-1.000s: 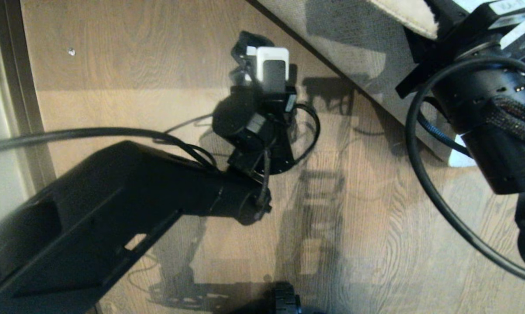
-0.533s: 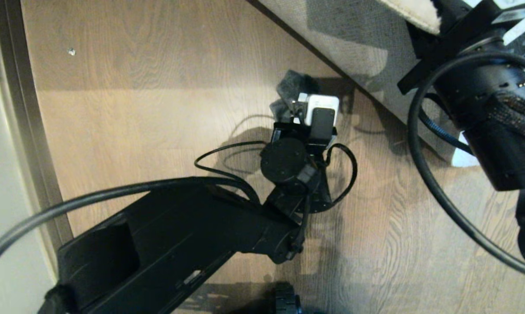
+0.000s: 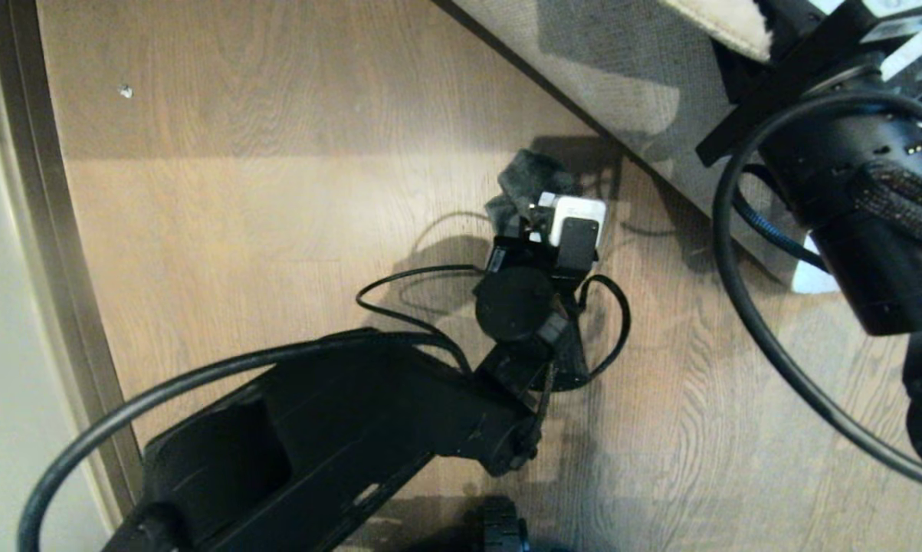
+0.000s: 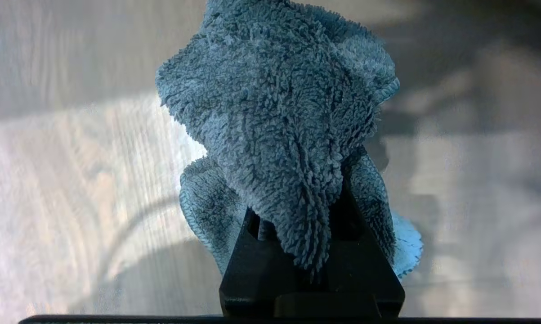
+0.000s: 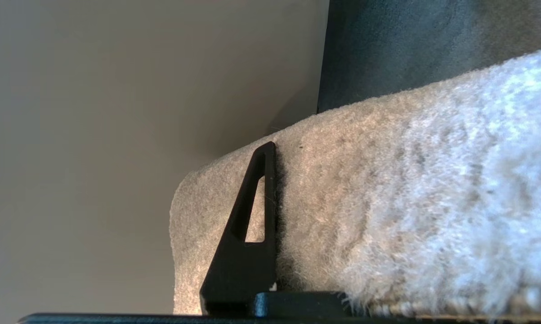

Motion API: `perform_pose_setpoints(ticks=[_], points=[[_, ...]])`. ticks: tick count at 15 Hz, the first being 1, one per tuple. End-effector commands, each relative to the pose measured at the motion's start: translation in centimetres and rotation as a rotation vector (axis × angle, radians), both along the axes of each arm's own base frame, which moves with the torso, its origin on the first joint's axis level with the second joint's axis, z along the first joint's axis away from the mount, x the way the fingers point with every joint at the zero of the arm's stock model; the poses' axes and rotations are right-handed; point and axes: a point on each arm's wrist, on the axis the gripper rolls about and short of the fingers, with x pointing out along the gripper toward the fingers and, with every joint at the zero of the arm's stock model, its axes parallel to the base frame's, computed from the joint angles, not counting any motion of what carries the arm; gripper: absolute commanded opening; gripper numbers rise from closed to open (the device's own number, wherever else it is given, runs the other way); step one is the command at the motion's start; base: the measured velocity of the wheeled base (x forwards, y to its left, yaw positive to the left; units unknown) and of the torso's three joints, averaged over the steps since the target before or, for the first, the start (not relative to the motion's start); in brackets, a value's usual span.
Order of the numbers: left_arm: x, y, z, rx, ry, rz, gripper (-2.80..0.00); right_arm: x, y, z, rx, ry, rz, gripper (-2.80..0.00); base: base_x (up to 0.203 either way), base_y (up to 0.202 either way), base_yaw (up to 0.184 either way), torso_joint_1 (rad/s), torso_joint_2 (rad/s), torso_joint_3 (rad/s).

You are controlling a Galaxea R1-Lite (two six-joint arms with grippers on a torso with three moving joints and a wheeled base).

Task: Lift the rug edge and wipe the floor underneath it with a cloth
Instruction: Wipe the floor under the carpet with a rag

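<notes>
Since a second earlier, the cloth (image 3: 528,184) had been carried by the clamped left hand (image 4: 313,252) across the floor (image 3: 277,230) along the rug edge (image 3: 583,100), which was held raised by the closed right hand (image 5: 270,225); bare planks lay leftward

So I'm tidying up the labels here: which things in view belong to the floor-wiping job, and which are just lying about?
Job:
cloth, in the left gripper
rug edge, held up by the right gripper
floor

Lying about:
small pale speck on the floor
metal strip along the floor's left side
</notes>
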Motion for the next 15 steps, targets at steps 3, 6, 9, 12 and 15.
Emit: perform_pose_setpoints(ticks=[3, 6, 9, 12, 15], points=[[2.9, 0.9, -1.7, -0.001, 0.001, 0.063, -2.80, -0.2, -0.1, 0.1, 0.029, -0.027, 0.004, -2.80, 0.000, 0.000, 0.000, 0.000, 0.00, 0.000], [4.3, 1.4, -2.3, -0.004, -0.003, 0.090, -2.80, 0.0, 0.0, 0.0, 0.024, -0.021, 0.004, -2.80, 0.000, 0.000, 0.000, 0.000, 0.00, 0.000], [5.5, 1.9, -2.2, 0.001, -0.007, 0.107, -2.80, 0.0, 0.0, 0.0, 0.025, -0.022, 0.004, -2.80, 0.000, 0.000, 0.000, 0.000, 0.00, 0.000], [7.9, 3.5, -0.1, -0.045, -0.051, 0.164, -2.80, 0.0, 0.0, 0.0, 0.023, -0.021, 0.003, -2.80, 0.000, 0.000, 0.000, 0.000, 0.00, 0.000], [10.7, 7.4, 2.8, -0.077, -0.087, 0.258, -2.80, -0.1, -0.1, 0.0, 0.023, -0.023, 0.002, -2.80, 0.000, 0.000, 0.000, 0.000, 0.00, 0.000]])
